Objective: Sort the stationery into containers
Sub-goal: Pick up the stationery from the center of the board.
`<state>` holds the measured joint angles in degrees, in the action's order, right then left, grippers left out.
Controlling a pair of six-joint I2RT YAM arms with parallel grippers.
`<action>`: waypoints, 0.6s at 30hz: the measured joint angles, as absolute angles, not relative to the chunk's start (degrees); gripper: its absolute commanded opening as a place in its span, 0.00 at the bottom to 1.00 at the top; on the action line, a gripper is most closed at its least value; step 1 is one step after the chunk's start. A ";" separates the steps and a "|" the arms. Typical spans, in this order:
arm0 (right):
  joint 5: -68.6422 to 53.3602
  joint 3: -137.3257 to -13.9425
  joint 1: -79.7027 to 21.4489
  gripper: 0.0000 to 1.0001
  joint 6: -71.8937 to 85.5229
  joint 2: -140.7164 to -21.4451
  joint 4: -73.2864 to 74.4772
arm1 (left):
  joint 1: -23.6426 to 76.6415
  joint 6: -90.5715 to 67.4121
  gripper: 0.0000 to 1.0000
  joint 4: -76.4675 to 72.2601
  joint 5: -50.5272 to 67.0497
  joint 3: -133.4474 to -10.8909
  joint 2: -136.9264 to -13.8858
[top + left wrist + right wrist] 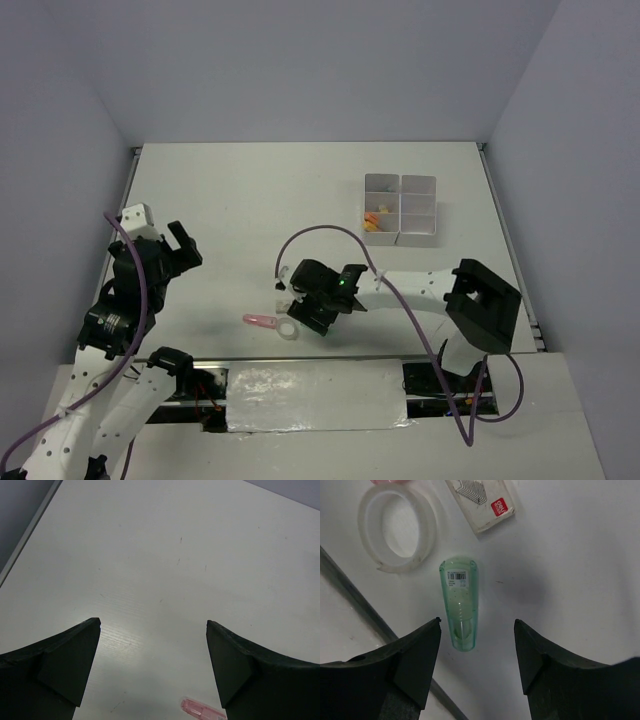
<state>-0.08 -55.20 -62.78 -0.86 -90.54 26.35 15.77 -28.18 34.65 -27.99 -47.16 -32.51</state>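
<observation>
We find two labels, and neither can be read in full.

On the eraser (482,502), lying on the table (570,555), we see a small red tag (501,506) with white lettering too small to make out, beside a grey zigzag print. On the green piece (459,602) just next to it, we see a white barcode sticker (457,577) with tiny, illegible lines of print under the bars.

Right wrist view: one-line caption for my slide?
Open right gripper over a green translucent piece; clear tape ring and white eraser lie beyond it.
</observation>
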 measured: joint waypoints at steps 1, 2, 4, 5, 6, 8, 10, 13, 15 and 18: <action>-0.08 -55.20 -62.98 0.67 -1.02 -91.77 26.76 | 15.77 -28.10 0.99 34.59 -27.77 -47.16 -32.51; -0.16 -55.20 -63.20 0.67 -1.19 -92.86 26.89 | 15.77 -27.90 0.99 34.50 -27.59 -47.16 -32.51; -0.34 -55.18 -63.24 0.66 -1.37 -94.28 26.87 | 15.77 -27.29 0.99 34.33 -27.18 -47.16 -32.49; -0.45 -55.18 -63.24 0.66 -1.39 -94.85 26.83 | 15.77 -27.14 0.99 34.28 -27.07 -47.16 -32.47; -0.54 -55.18 -63.24 0.65 -1.39 -95.22 26.74 | 15.77 -27.09 0.99 34.28 -26.94 -47.16 -32.45; -0.93 -55.18 -63.26 0.60 -1.41 -96.12 26.59 | 15.77 -27.03 0.99 34.28 -26.72 -47.16 -32.42; -0.60 -55.83 -63.40 0.54 -1.72 -96.95 26.72 | 15.77 -26.98 0.99 34.28 -26.68 -47.16 -32.42; -0.01 -57.12 -63.51 0.33 -1.91 -98.08 27.57 | 15.77 -26.94 0.99 34.26 -26.65 -47.16 -32.25; 0.21 -58.04 -63.61 0.16 -2.04 -98.80 28.05 | 15.77 -26.94 0.99 34.26 -26.65 -47.16 -32.01; 0.56 -58.19 -63.88 0.08 -1.76 -98.94 28.12 | 15.77 -26.92 0.99 34.26 -26.63 -47.16 -31.64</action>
<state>0.56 -58.19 -63.88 -1.76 -98.94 28.12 15.77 -26.92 34.26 -26.63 -47.16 -31.64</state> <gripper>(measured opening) 0.347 0.993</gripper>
